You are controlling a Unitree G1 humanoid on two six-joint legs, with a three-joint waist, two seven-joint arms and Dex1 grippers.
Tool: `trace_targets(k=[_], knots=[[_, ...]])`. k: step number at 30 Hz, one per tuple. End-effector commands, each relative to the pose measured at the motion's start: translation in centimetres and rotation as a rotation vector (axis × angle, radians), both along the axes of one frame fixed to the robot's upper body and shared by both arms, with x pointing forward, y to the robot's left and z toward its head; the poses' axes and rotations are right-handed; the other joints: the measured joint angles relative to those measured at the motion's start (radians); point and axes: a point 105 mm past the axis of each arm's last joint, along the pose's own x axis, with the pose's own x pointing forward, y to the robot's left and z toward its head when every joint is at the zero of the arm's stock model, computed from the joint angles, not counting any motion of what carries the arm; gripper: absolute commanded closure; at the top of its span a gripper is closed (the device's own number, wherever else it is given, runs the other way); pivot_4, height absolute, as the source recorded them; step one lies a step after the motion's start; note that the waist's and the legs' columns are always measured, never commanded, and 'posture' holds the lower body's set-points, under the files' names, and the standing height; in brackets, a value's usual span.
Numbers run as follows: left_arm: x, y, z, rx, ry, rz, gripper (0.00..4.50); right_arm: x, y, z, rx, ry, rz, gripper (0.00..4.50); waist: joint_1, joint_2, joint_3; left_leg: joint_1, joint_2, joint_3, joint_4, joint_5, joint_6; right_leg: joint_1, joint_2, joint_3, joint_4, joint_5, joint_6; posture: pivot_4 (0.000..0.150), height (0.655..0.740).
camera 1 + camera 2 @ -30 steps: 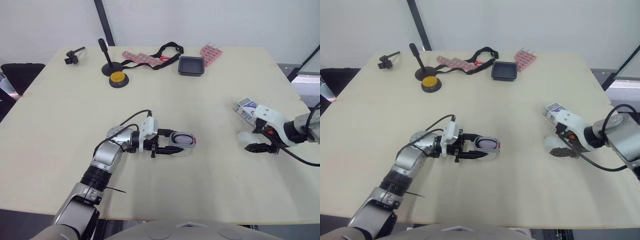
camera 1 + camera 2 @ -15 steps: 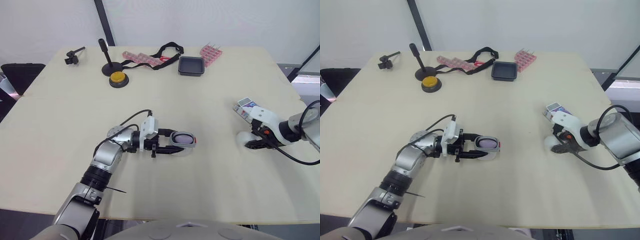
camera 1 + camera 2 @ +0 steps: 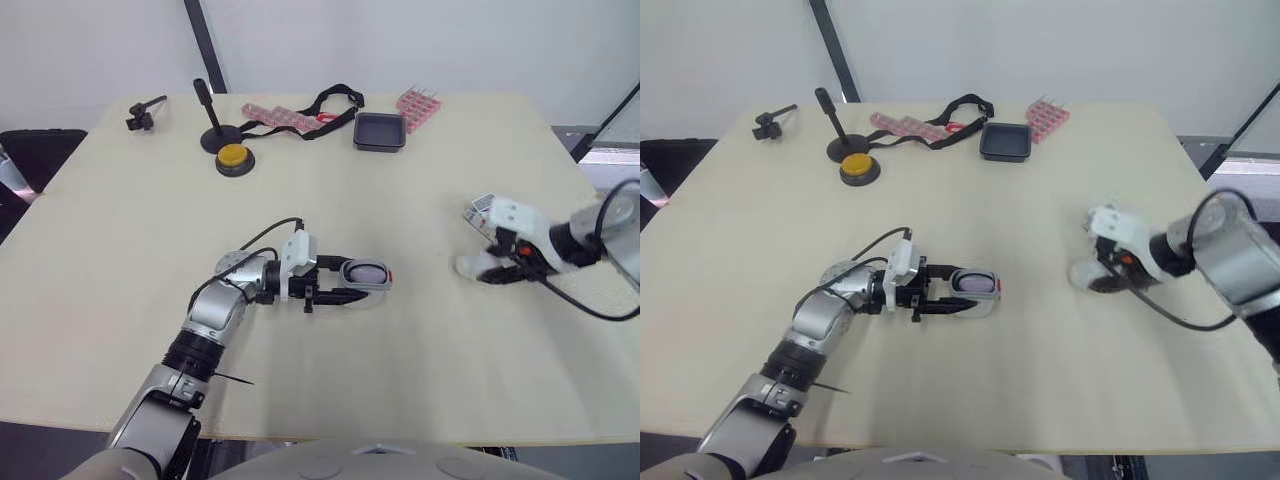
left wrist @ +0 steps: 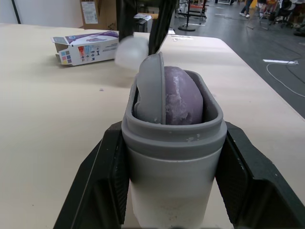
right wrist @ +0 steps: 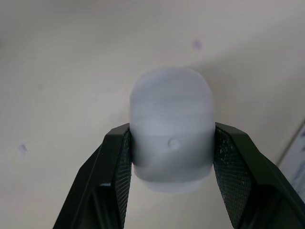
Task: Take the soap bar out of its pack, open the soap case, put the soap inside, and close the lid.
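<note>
The left gripper [image 4: 172,130] clamps the grey oval plastic soap case [image 4: 174,160], lengthwise left-to-right, with the purple soap bar [image 4: 180,98] half-hidden inside, while the right gripper [image 5: 171,139] pinches a translucent white lid [image 5: 171,107].

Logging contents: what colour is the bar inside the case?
Purple. The soap bar shows best in the left wrist view.

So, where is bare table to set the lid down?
Wide bare patch between the grey plastic soap case and the translucent white lid; another across the middle, before the round yellow button. The far edge around the square black tray is crowded.
</note>
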Motion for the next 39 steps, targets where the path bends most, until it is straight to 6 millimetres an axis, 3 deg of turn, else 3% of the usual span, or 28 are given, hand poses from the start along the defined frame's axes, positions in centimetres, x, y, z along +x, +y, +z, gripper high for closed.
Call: trace_targets(k=[1, 3, 9, 12, 18, 39], knots=[[0.9, -0.1, 0.8, -0.017, -0.025, 0.027, 2.56, -0.2, 3.1, 4.0, 0.012, -0.043, 0.168, 2.52, -0.001, 0.0, 0.0, 0.0, 0.001, 0.0, 0.0, 0.0, 0.0, 0.0, 0.0, 0.0, 0.0, 0.0, 0.0, 0.15, 0.7291], [1.3, -0.4, 0.9, -0.02, -0.031, 0.038, 2.56, -0.3, 5.3, 5.9, -0.015, -0.058, 0.283, 2.52, -0.006, 0.0, 0.0, 0.0, 0.001, 0.0, 0.0, 0.0, 0.0, -0.001, 0.001, 0.0, 0.001, 0.0, 0.0, 0.15, 0.7291], [1.7, -0.9, 0.8, -0.015, -0.051, 0.051, 2.56, -0.4, 9.1, 7.4, -0.058, -0.063, 0.414, 2.52, -0.001, -0.002, 0.0, -0.001, 0.001, -0.002, 0.004, 0.0, 0.001, -0.005, 0.001, -0.002, 0.004, 0.0, 0.0, 0.15, 0.7291], [2.0, -1.1, 0.8, -0.023, -0.048, 0.068, 2.56, -1.5, 11.7, 7.0, -0.042, -0.016, 0.486, 2.52, -0.001, -0.002, 0.0, -0.001, 0.001, -0.002, 0.005, 0.0, 0.001, -0.006, 0.002, -0.001, 0.006, 0.0, 0.0, 0.15, 0.7291], [2.0, -1.2, 0.7, -0.02, -0.056, 0.067, 2.56, -1.9, 14.2, 5.9, -0.064, -0.008, 0.546, 2.52, 0.006, -0.002, 0.0, -0.001, 0.001, -0.002, 0.006, 0.0, 0.0, -0.006, 0.001, -0.001, 0.008, 0.0, 0.0, 0.15, 0.7291], [1.7, -1.1, 0.5, -0.019, -0.062, 0.074, 2.56, -1.0, 15.3, 4.2, -0.092, 0.011, 0.509, 2.52, 0.004, -0.003, 0.001, 0.0, 0.001, -0.002, 0.006, 0.003, -0.008, -0.006, 0.002, 0.0, 0.009, 0.002, 0.004, 0.15, 0.7291]])
